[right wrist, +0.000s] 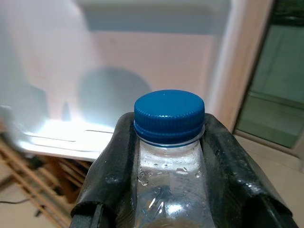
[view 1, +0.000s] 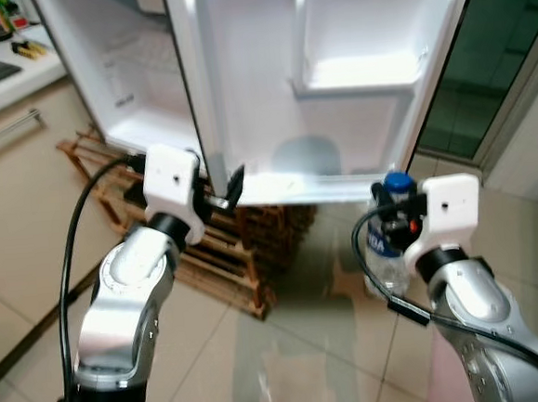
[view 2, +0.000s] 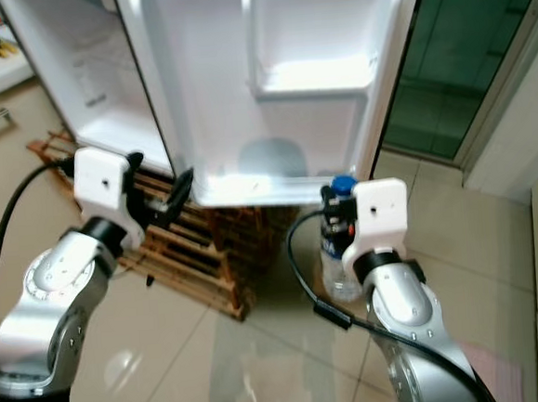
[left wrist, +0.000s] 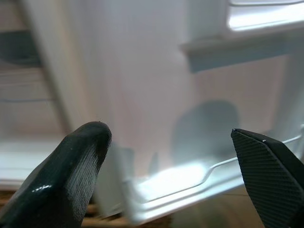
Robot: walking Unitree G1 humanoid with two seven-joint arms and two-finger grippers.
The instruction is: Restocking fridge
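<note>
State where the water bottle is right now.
The water bottle is clamped by its neck in the right gripper, on the robot's right, just below the bottom shelf of the open fridge door.

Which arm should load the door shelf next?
Right. Its gripper already clamps the water bottle by the neck, just below and right of the door shelf. The left gripper is open and empty, by the door's lower edge.

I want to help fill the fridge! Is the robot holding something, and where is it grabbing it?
The right hand grips a water bottle by its neck, under the blue cap. The left hand is open.
</note>
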